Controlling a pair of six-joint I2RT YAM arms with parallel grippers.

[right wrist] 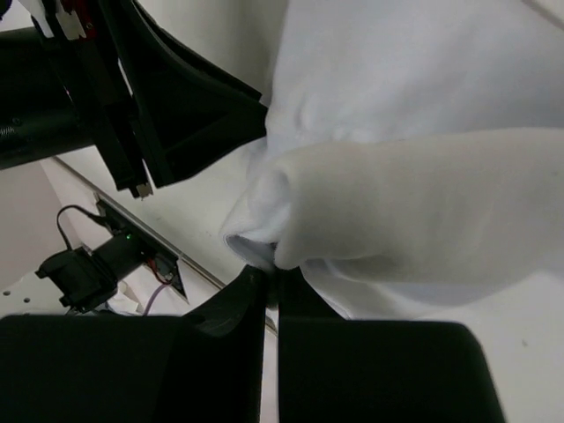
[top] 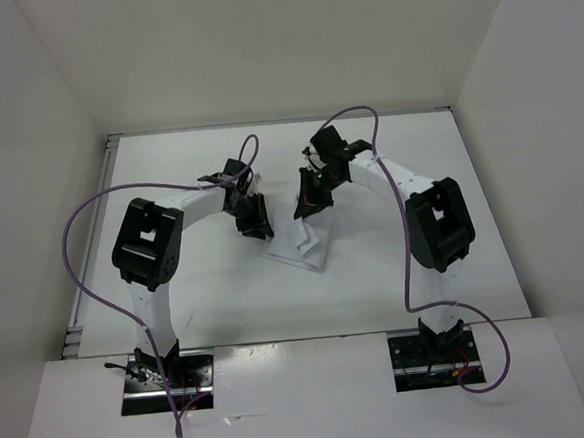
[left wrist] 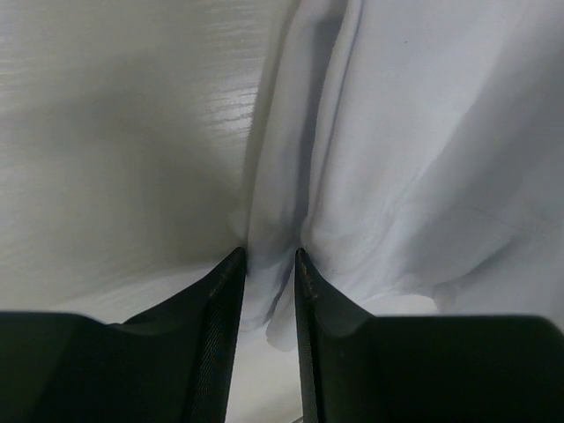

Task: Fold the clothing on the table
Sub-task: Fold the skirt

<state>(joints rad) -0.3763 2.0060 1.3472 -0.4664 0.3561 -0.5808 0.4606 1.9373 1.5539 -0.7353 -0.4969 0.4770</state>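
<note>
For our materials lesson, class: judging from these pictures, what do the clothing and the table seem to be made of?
Clothing: thin white fabric, matte, possibly cotton. It drapes in soft folds and bunches where it is pinched.
Table: hard, flat white board, matte, perhaps laminate or painted wood. Faint grain-like lines show in the left wrist view.

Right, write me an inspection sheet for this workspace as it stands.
Surface: table, white and matte, no marks seen.
Job's things: clothing, white, bunched at mid-table between the two arms, not yet folded flat.
Clutter: nothing seen.
Grippers: left gripper is part open at the edge of the clothing; right gripper is shut on a bunched edge of it.
Cables: purple cables, one looping from each arm, neither lying on the cloth.
Surroundings: white walls on three sides; arm bases at the near edge.
</note>
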